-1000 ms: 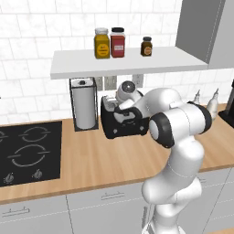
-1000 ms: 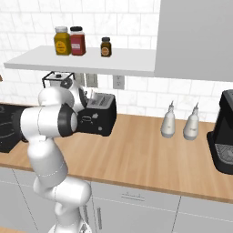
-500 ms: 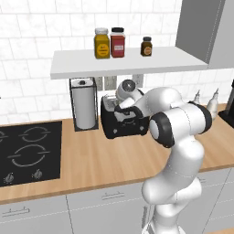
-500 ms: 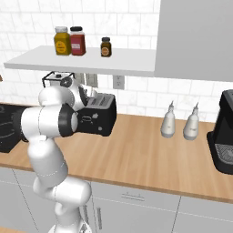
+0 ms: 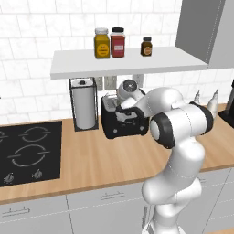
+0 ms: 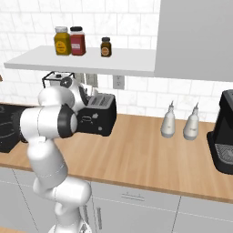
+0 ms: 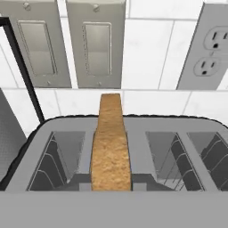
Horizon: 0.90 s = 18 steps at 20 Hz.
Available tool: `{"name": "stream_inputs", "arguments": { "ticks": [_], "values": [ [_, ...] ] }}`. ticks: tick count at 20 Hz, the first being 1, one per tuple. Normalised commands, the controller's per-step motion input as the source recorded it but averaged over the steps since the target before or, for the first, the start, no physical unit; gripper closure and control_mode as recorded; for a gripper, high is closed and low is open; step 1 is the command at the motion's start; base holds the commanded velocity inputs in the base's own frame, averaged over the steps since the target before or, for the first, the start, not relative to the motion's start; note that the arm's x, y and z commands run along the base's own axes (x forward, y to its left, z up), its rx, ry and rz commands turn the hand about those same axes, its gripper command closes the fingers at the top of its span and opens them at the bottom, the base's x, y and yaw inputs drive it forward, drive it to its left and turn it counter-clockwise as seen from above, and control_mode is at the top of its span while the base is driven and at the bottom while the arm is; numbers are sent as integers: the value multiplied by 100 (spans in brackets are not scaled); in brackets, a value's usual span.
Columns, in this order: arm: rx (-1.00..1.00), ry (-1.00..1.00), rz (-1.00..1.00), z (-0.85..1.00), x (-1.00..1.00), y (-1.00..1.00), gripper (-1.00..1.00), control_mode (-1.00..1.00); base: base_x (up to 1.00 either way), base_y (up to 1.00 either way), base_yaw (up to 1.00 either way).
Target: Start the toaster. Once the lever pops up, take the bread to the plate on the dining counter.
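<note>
The black toaster (image 5: pixel 119 129) (image 6: pixel 98 119) stands on the wood worktop against the tiled wall. In the hand view I look down on its grey top (image 7: pixel 139 143) with several slots. The tan bread (image 7: pixel 111 151) stands on edge out of the second slot from the left and runs down to the grey band at the bottom of that view. My gripper (image 5: pixel 121 112) hangs right over the toaster's top, shut on the bread's upper edge; its tips are hidden. The plate and the dining counter are out of view.
A paper towel holder (image 5: pixel 85 103) stands just left of the toaster, with a black cooktop (image 5: pixel 27 151) further left. A shelf (image 5: pixel 123 62) with jars hangs overhead. To the right are two white bottles (image 6: pixel 169 122) and a black coffee machine (image 6: pixel 224 132). Switches (image 7: pixel 95 44) and an outlet (image 7: pixel 212 44) sit on the wall behind.
The jaws have closed from wide open to shut on the bread. The arm has stayed over the toaster with hardly any shift.
</note>
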Motion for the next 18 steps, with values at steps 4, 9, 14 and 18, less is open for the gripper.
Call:
{"name": "stream_inputs", "arguments": {
  "ticks": [4,9,14,18],
  "values": [
    [0,-30,-1,27,-42,0,100,-100,0,0,0],
    [0,-28,-2,33,-43,3,100,-100,0,0,0],
    [0,-23,-1,47,-58,25,100,-100,0,0,0],
    [0,-4,-2,46,-76,31,100,-100,0,0,0]
  ]
}}
